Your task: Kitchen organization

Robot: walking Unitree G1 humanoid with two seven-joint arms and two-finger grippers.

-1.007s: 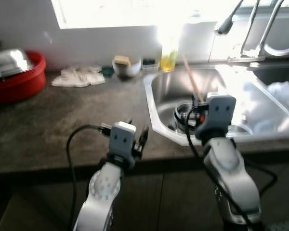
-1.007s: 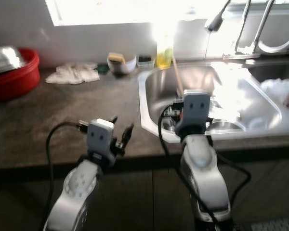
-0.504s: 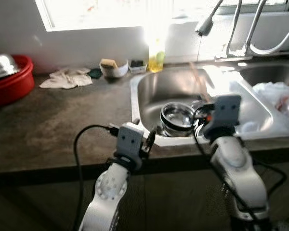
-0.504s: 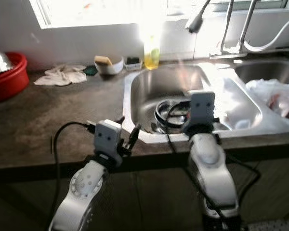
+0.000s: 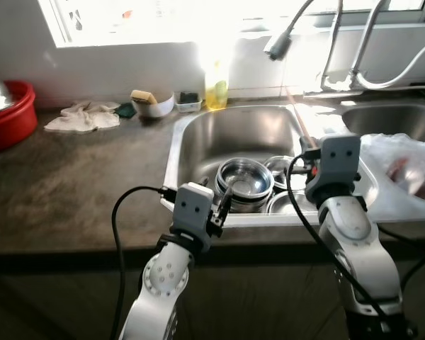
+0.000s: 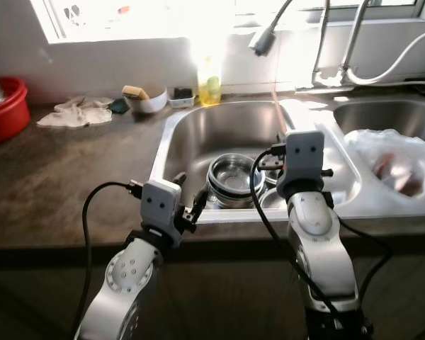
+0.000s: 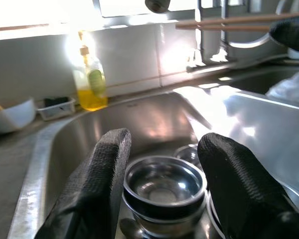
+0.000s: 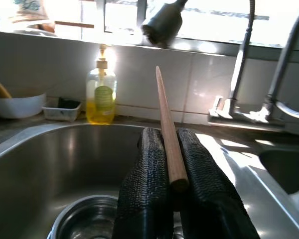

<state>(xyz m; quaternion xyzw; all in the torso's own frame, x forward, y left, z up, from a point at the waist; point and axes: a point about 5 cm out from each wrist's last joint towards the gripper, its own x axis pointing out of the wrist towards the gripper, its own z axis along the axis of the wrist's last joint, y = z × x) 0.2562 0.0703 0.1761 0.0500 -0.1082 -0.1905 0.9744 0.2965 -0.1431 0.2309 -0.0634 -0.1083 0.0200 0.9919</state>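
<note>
Right wrist view: we are gripping two slim wooden sticks (image 8: pixel 167 134) — they look like chopsticks — with the right gripper (image 8: pixel 172 186) clamped tight on their lower ends, the free ends pointing up toward the faucet head (image 8: pixel 162 25). In the head views the right gripper (image 5: pixel 308 150) is hanging over the right part of the steel sink (image 5: pixel 198 127), the sticks slanting up and back from it. Just below, stacked steel bowls (image 5: pixel 245 183) are sitting in the basin with a couple more metal dishes beside them. Our left gripper (image 7: pixel 162 199) is hovering at the sink's front edge with its fingers (image 7: pixel 104 184) spread apart and holding nothing — the bowls are framed between them in the left wrist view.

Farther out, a bottle of yellow dish soap (image 5: pixel 214 91) is standing at the back rim, with a white bowl holding a sponge (image 5: pixel 150 103), a crumpled cloth (image 5: pixel 81 117) and a red basin (image 5: pixel 7 113) along the dark counter (image 5: pixel 71 191). A plastic bag (image 5: pixel 404 159) is lying to the right, by the second basin.

We are judging the organizing as early: two utensils are in hand, not yet placed anywhere, and the bowls are waiting in the sink.
</note>
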